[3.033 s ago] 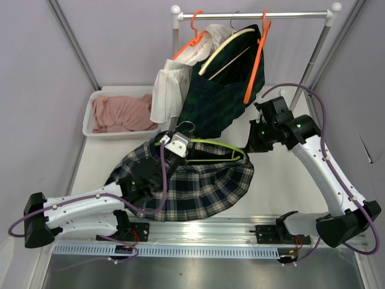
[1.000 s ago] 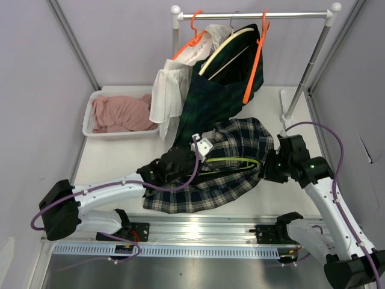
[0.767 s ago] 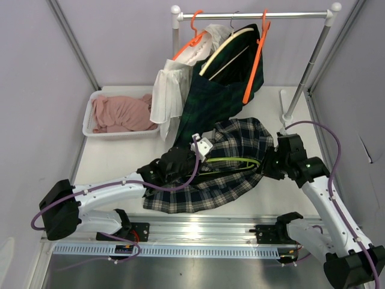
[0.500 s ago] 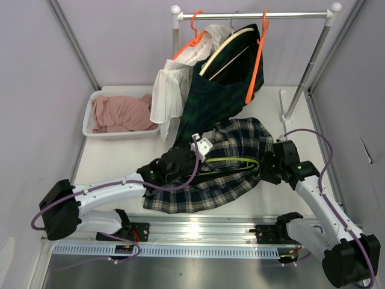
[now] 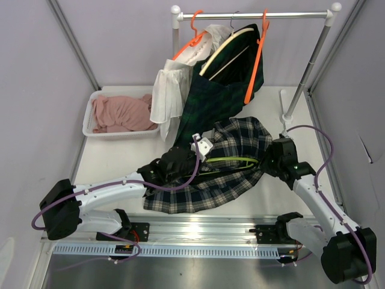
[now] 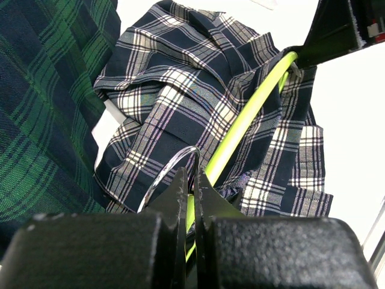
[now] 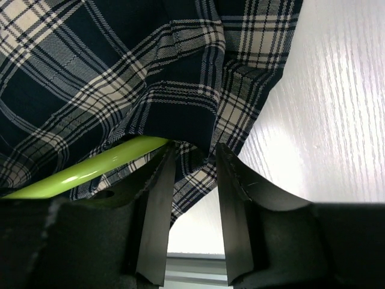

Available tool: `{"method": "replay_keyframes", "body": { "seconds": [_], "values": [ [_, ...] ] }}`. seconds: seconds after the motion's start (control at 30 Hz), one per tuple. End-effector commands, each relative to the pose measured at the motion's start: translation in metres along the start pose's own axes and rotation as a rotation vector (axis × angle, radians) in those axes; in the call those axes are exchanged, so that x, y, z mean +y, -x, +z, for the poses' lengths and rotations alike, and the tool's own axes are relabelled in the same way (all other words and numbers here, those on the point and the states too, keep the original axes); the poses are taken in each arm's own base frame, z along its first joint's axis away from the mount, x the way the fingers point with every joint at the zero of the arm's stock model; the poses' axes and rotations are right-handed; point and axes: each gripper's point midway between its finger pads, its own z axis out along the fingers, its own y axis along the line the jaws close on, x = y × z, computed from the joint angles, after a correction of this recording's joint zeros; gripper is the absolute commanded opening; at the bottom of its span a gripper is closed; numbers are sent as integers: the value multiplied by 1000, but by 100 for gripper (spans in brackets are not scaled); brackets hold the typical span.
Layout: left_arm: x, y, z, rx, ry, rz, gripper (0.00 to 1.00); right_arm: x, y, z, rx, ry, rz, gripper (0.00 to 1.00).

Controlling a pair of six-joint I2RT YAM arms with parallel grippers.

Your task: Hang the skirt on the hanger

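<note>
The navy-and-white plaid skirt (image 5: 231,141) lies bunched on the table, draped over a lime-green hanger (image 5: 231,161). My left gripper (image 5: 194,158) is shut on the hanger's neck at the base of its metal hook. In the left wrist view the gripper (image 6: 192,179) pinches it, with the hook (image 6: 168,171), the green bar (image 6: 252,108) and the skirt (image 6: 180,78) ahead. My right gripper (image 5: 269,162) is open at the hanger's right end. In the right wrist view the gripper (image 7: 194,158) has the skirt's hem (image 7: 198,150) between its fingers, beside the green bar (image 7: 90,171).
A clothes rack (image 5: 252,15) at the back holds a white blouse (image 5: 168,84) on an orange hanger and a dark green plaid garment (image 5: 216,96) on a cream one. Its pole (image 5: 307,66) stands behind my right arm. A white bin (image 5: 89,114) with pink clothing sits back left. A metal rail (image 5: 198,232) runs along the front.
My left arm carried the hanger and skirt right and down, folding the skirt over. My right arm came down and right, staying at the hanger's right end, then edged closer.
</note>
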Motion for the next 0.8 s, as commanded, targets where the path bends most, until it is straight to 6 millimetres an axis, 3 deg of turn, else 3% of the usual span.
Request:
{"method": "replay_keyframes", "body": {
  "seconds": [0.0, 0.17, 0.33, 0.43, 0.5, 0.77],
  "values": [
    [6, 33, -1, -85, 15, -31, 0, 4, 18, 7, -72, 2, 6, 37],
    [5, 33, 0, -81, 6, -33, 0, 2, 13, 14, -58, 1, -2, 30],
    [2, 36, 0, -88, -10, -33, 0, 1, 13, 17, -65, -3, -14, 8],
    [1, 39, -1, -93, -18, -31, 0, 0, 16, 14, -78, -13, -27, 0],
    [1, 40, -1, -91, -16, -31, 0, 1, 16, 9, -76, -14, -36, 0],
    [7, 51, -4, -102, 13, -7, 0, 27, 40, -42, -159, -47, -106, 0]
  ]
}}
